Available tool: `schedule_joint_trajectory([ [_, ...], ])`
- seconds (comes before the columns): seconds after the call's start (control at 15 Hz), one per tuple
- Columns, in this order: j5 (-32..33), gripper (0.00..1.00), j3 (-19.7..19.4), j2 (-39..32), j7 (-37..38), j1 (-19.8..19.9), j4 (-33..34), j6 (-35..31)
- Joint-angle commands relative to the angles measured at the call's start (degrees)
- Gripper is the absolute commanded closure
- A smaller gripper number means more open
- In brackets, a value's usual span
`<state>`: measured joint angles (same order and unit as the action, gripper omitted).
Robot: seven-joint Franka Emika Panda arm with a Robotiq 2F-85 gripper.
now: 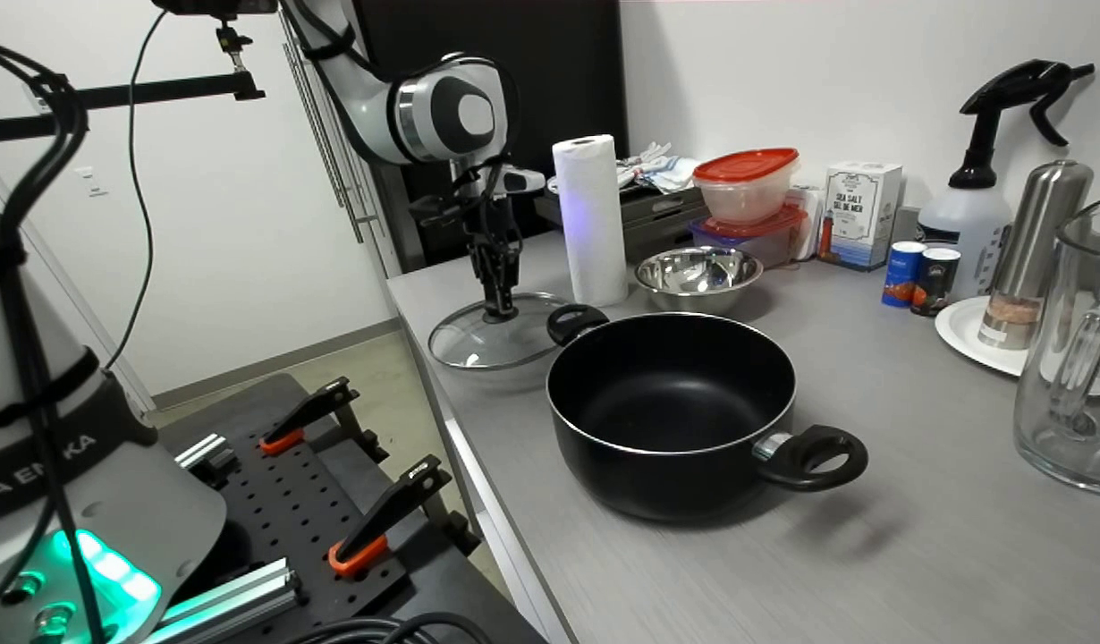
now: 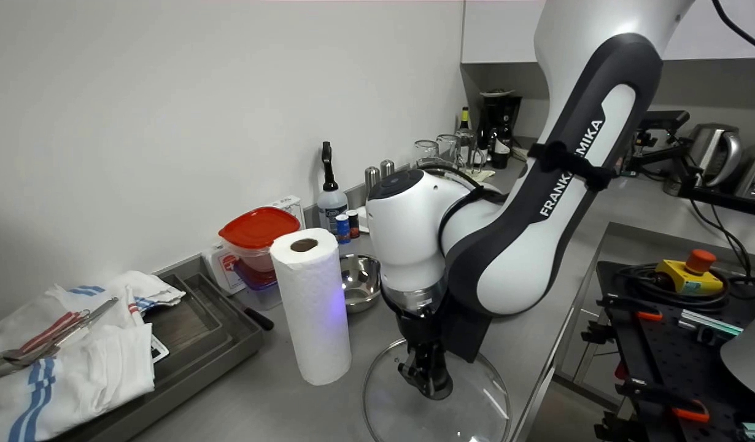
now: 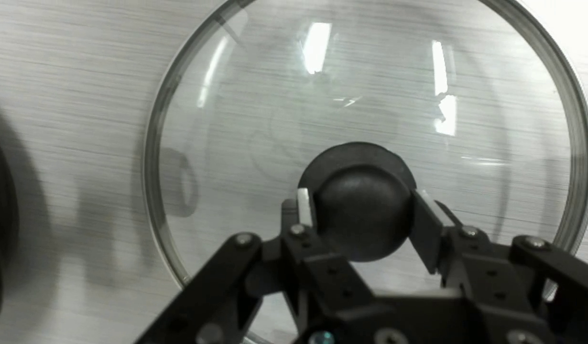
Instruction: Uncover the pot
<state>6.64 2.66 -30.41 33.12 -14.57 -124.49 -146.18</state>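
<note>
Grey countertop, uncovered black pot, glass lid at its ten o'clock in an exterior view, my claw clamped on the lid's knob.

White robot arm with dark grey panels, white lettering reading FRANKA and MIKA split by a black strap, black cables bound alongside, green-lit base, black gripper with silver screws, pale-edged finger pads
</note>
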Motion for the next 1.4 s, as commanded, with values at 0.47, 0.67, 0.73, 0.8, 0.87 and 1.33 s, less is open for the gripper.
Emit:
schedule_joint_trajectory([
  [0.47, -1.57, 0.75, -2.76, -2.88, -2.3, -1.31, 1.07, -4.37],
  [0.67, -1.68, 0.75, -3.14, -3.64, -2.49, -1.43, 1.06, -4.9],
  [0.73, -1.74, 0.75, -3.2, -3.76, -2.54, -1.45, 1.02, -5.0],
  [0.8, -1.77, 0.75, -3.24, -3.82, -2.61, -1.46, 0.95, -5.09],
  [0.87, -1.77, 0.75, -3.26, -3.83, -2.67, -1.48, 0.97, -5.09],
  [1.33, -1.73, 0.18, -3.32, -2.94, -2.87, -1.7, -0.04, -5.58],
])
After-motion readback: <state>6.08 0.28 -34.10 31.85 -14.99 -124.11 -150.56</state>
